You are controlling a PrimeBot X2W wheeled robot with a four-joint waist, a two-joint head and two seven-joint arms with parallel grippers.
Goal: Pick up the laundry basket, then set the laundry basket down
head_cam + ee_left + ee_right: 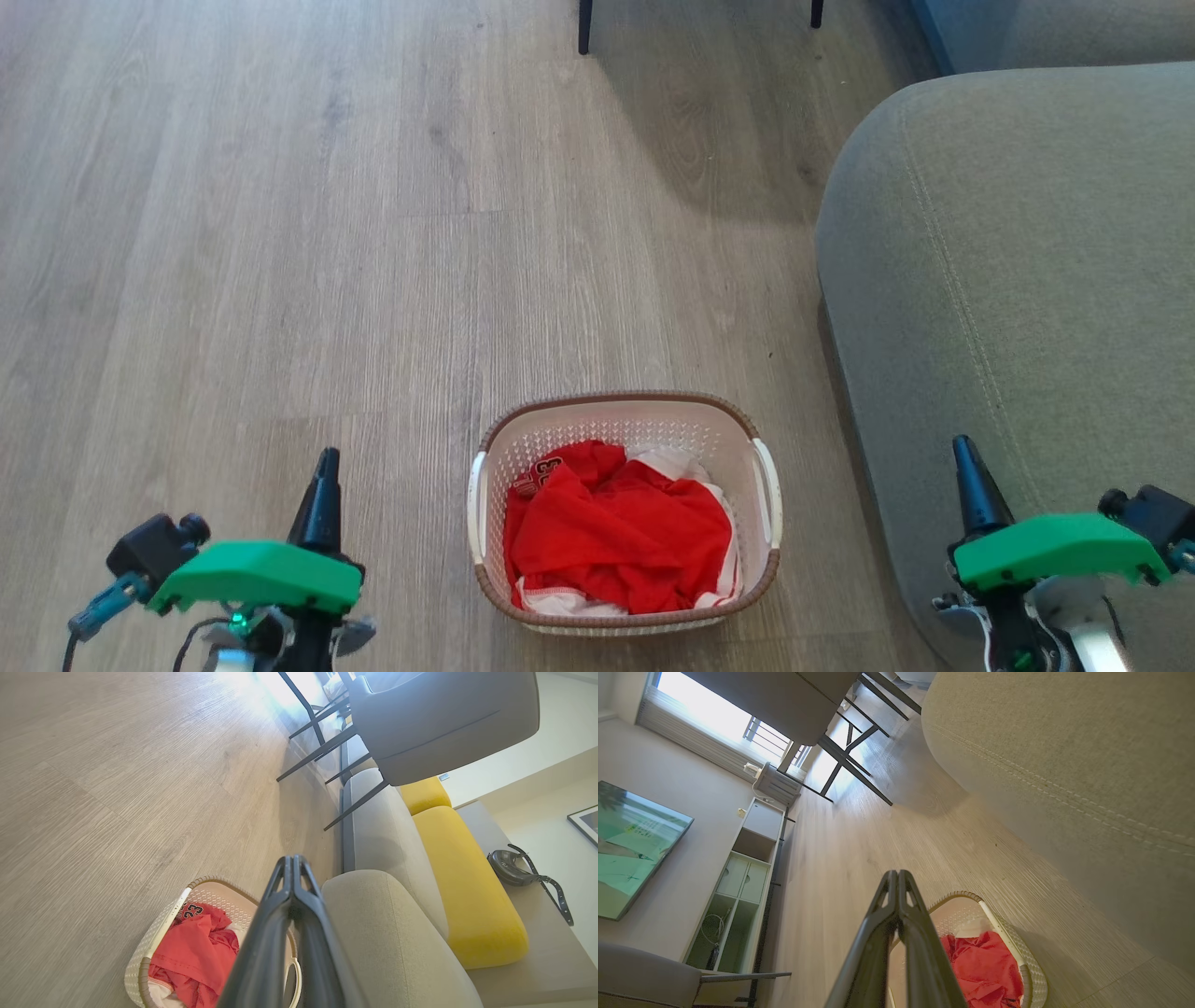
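The laundry basket [624, 439] stands on the wood floor at the bottom middle of the head view, cream-white and perforated, with a brown woven-look rim, white side handles, and red and white clothes [621, 537] inside. My left gripper [327, 459] is to its left, shut and holding nothing, well apart from the basket. My right gripper [962, 446] is to its right, over the sofa's arm, shut and holding nothing too. Each wrist view has its two dark fingers pressed together, the left gripper [292, 859] and the right gripper [897, 873], with the basket [140, 956] [1013, 947] low behind them.
A grey sofa [1018, 280] fills the right side, its arm close to the basket's right handle. Yellow cushions [467, 882] lie on it. Dark chair legs [585, 26] stand at the far end of the floor. A low cabinet [747, 877] and a screen [630, 849] line the far wall.
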